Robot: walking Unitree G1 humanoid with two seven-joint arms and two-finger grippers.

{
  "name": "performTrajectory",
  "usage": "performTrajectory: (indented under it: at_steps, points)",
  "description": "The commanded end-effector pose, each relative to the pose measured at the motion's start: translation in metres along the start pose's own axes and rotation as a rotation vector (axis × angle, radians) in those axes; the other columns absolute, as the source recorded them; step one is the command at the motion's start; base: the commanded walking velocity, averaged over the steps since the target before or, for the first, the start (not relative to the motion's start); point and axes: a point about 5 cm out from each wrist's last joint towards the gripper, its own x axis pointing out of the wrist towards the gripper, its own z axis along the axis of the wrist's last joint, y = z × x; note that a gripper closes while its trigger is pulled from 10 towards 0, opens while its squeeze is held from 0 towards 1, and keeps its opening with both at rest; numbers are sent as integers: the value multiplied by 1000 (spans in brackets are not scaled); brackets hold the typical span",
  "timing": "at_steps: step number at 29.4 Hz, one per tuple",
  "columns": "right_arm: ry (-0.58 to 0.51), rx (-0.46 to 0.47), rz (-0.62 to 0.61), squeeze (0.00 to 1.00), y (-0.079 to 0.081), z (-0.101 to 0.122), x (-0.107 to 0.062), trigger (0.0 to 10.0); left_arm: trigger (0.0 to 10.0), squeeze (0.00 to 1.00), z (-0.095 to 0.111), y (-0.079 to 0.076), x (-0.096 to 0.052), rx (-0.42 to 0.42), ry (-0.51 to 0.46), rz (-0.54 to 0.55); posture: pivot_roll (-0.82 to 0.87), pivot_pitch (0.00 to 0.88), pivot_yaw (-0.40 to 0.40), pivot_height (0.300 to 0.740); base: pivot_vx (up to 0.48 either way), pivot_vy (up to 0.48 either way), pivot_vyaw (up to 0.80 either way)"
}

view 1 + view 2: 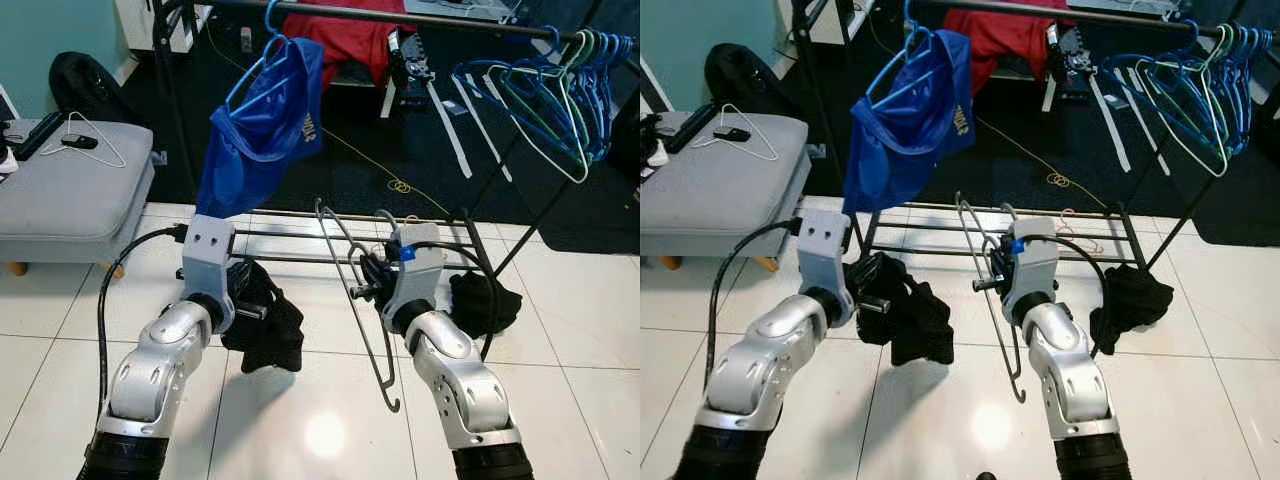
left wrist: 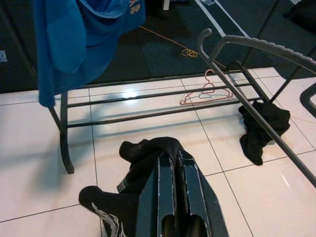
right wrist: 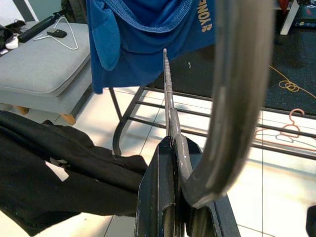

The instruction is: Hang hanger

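Right gripper [image 1: 372,285] pinches a grey wire hanger [image 1: 362,300], its hook pointing toward 12 o'clock, below the clothes rack rail [image 1: 420,17] at 12. Left gripper [image 1: 248,300] is clamped on a black garment [image 1: 270,325], at 9 o'clock from the hanger.

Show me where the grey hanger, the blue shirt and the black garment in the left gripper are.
grey hanger [image 1: 352,290]: left eye view, long wire side.
blue shirt [image 1: 262,135]: left eye view, chest cloth.
black garment [image 1: 918,318]: right eye view, hanging folds.
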Motion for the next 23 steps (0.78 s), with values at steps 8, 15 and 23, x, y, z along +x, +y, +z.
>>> performTrajectory:
  at_steps: [8, 15, 23]
  points:
    - [47, -17, 17, 0, 2, -9, -4, 10000, 10000, 0, -3, -3, 3, 29, -2, 25, -45, 190, -54, 740, 0, 0, 0]
    - [53, -18, 26, 0, 4, -10, -5, 10000, 10000, 0, -3, -3, 4, 16, -2, 4, -46, 192, -54, 740, 0, -69, 0]
    - [57, -25, 27, 0, 3, -11, -5, 10000, 10000, 0, -7, 1, 4, -39, 16, 73, -50, 191, -56, 740, 0, -240, 0]
